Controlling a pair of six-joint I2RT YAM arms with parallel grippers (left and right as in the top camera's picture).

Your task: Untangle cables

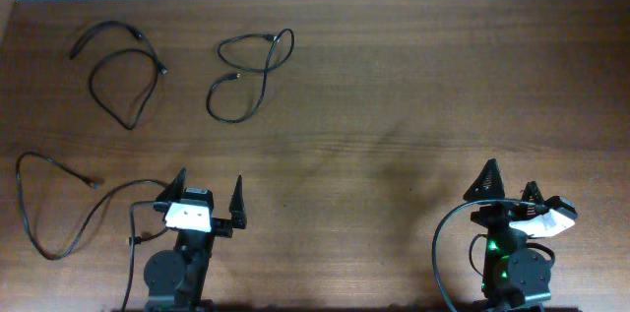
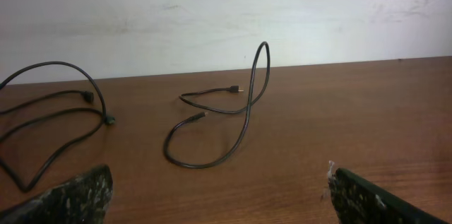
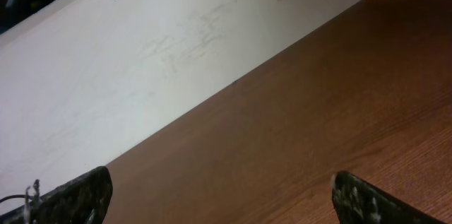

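3 thin black cables lie apart on the wood-grain desk [image 1: 413, 95]: the upper-left cable [image 1: 110, 25], the figure-8 cable [image 1: 266, 66] at upper centre, and the lower-left cable [image 1: 19, 199]. Each looks light, smooth-jacketed and springy; 1 loop of the figure-8 cable arches off the desk in the left wrist view. Small rigid plugs tip them. Pinching mid-cord, away from crossings, seems best. Left claw [image 1: 209, 182] and right claw [image 1: 512, 179] are both spread wide, empty.

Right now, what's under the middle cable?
Only bare wooden table shows under the middle cable; no other cord crosses it. The thin strip directly beneath the cord is covered.
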